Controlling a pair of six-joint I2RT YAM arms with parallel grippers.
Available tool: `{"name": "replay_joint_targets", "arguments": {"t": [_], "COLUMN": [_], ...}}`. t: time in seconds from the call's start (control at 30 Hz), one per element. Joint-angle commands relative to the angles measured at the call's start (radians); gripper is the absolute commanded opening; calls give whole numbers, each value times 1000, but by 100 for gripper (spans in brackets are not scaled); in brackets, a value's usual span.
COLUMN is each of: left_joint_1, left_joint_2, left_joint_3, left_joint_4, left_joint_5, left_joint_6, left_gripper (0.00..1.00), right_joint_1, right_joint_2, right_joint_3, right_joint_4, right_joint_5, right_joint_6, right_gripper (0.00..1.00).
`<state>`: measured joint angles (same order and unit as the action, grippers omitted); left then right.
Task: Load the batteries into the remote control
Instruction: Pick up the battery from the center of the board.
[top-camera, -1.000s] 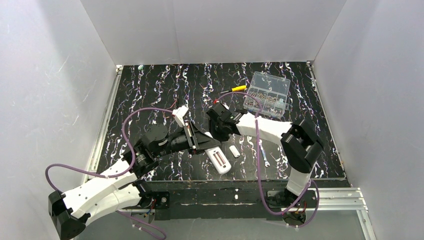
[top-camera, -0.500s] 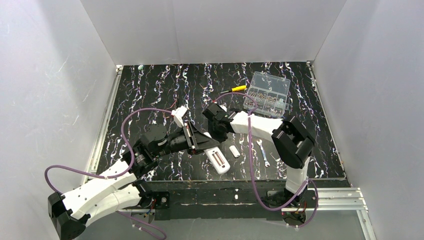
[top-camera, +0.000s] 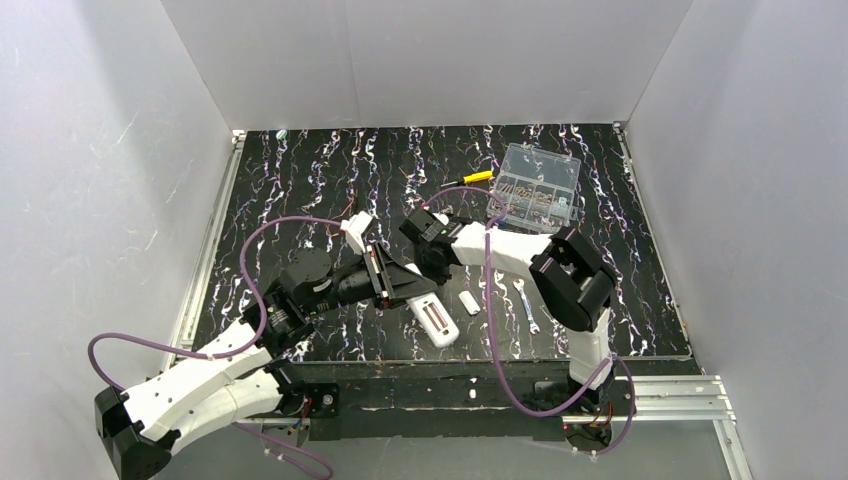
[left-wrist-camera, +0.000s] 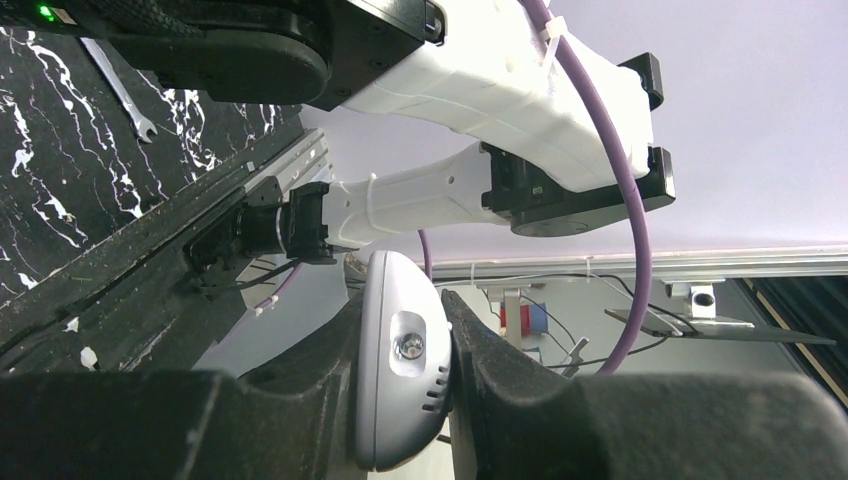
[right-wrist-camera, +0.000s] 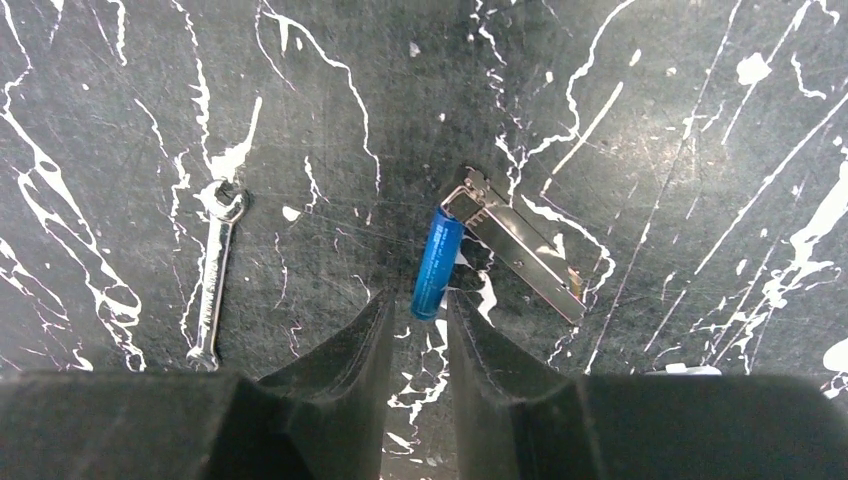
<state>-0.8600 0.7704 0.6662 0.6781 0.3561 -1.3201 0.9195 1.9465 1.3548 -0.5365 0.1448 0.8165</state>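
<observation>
The white remote control (top-camera: 437, 321) is clamped in my shut left gripper (top-camera: 402, 284). Its free end points to the near right with the open back facing up. In the left wrist view the remote's rounded end (left-wrist-camera: 398, 380) sits tight between the two fingers. My right gripper (top-camera: 428, 252) hangs just behind the left gripper. In the right wrist view its jaws stand close together, holding nothing; one blue battery (right-wrist-camera: 437, 262) lies just ahead of the fingertips on the black table. No other battery shows.
A small white cover piece (top-camera: 468, 302) and a silver wrench (top-camera: 525, 305) lie right of the remote; the wrench also shows in the right wrist view (right-wrist-camera: 213, 277). A flat metal piece (right-wrist-camera: 522, 250) lies by the battery. The clear compartment box (top-camera: 540, 187) and the yellow-handled screwdriver (top-camera: 478, 177) are at the back.
My right arm has swung left, its elbow and gripper shifting toward the left gripper. The left arm and the remote have barely moved.
</observation>
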Motion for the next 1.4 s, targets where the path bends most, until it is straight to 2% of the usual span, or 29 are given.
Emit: {"name": "replay_joint_targets", "arguments": {"t": [0.0, 0.33, 0.77, 0.9, 1.0, 1.13, 1.37], "left_joint_1": [7, 12, 16, 16, 16, 16, 15], "left_joint_2": [-29, -32, -27, -24, -21, -15, -11], "left_joint_3": [2, -2, 3, 8, 20, 37, 46], "left_joint_4": [57, 60, 62, 58, 52, 61, 54], "left_joint_5": [30, 29, 30, 31, 38, 53, 55], "left_joint_6": [-2, -5, -9, -5, 1, 10, 15], "left_gripper": [0, 0, 0, 0, 0, 0, 0], "right_joint_1": [11, 28, 76, 81, 81, 69, -95], "right_joint_2": [26, 69, 81, 6, -83, -195, -335], "right_joint_3": [52, 80, 112, 51, 10, 0, -145], "right_joint_4": [-24, -74, -72, 36, 106, 104, 50], "right_joint_5": [33, 72, 57, -13, -55, -27, -11], "right_joint_6": [-1, -26, -120, -158, -199, -244, -309], "right_gripper": [32, 28, 11, 2, 1, 1, 1]}}
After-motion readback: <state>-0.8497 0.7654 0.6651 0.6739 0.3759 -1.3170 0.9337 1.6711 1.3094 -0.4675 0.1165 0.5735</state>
